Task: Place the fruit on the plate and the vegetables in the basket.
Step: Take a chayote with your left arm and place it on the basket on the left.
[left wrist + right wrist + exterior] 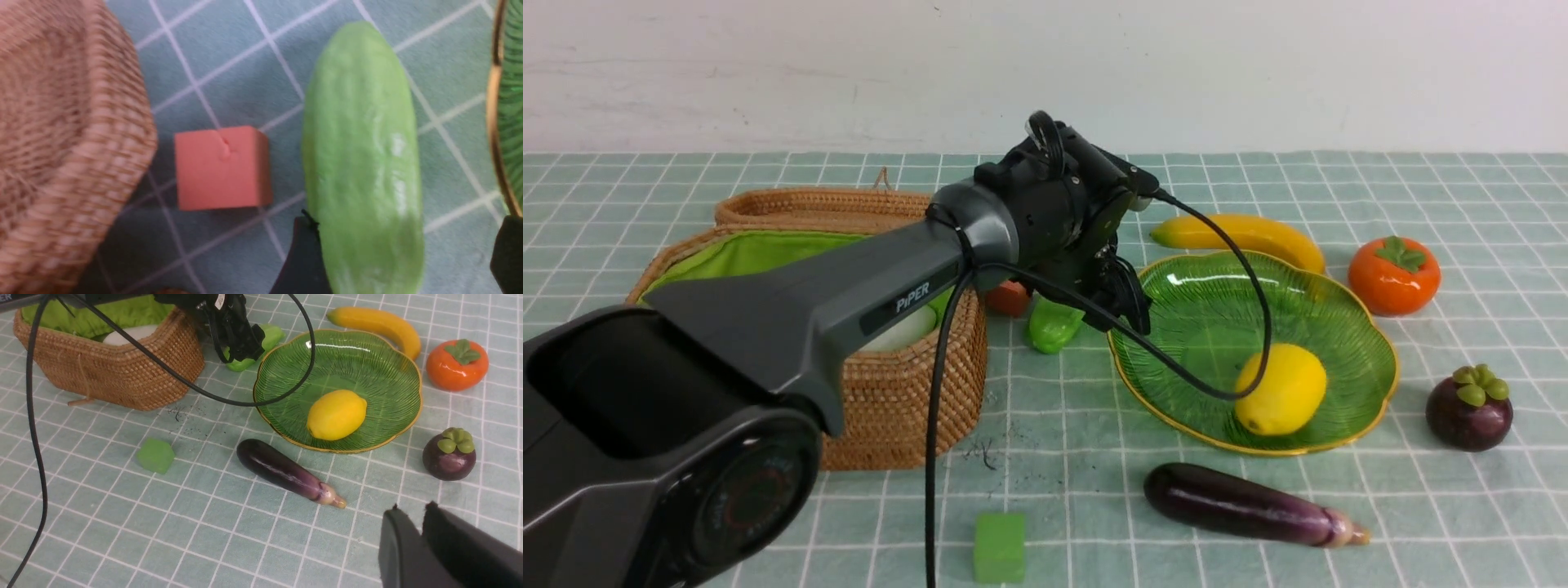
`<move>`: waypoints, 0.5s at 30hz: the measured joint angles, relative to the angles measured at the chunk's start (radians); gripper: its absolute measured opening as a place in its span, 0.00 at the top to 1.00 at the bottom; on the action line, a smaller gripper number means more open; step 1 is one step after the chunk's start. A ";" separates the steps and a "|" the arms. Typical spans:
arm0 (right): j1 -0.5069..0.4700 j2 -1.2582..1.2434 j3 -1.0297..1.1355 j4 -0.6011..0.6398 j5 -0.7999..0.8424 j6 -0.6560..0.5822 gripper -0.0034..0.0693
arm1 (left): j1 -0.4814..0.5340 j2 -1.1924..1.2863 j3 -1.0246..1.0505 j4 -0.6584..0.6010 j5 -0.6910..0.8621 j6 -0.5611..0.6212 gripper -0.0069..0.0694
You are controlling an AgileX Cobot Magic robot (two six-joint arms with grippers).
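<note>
– When the left gripper (1125, 304) hung low between the basket (907, 384) and the plate (1339, 327), what was it after?

– The cucumber (361, 163). Its jaws stood apart, one on each side of it. The cucumber lay flat on the cloth (1094, 425), just beside the plate's rim, with a pink block (222, 167) on its other side.

– So the step in hand was picking up the cucumber?

– I judged so. The next move called for closing across its middle, lifting clear, then carrying it over the basket's wall to the radish (900, 331).

– And the rest?

– A lemon (1281, 389) lay on the plate. The banana (1241, 233), persimmon (1393, 275), mangosteen (1468, 408) and eggplant (1241, 506) lay on the cloth around it. The right gripper (414, 510) hung apart from them all, fingers (402, 547) nearly together, holding nothing.
</note>
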 joint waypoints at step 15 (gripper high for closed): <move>0.000 0.000 0.000 0.005 0.002 -0.001 0.82 | 0.000 0.049 0.000 0.016 -0.034 -0.002 0.18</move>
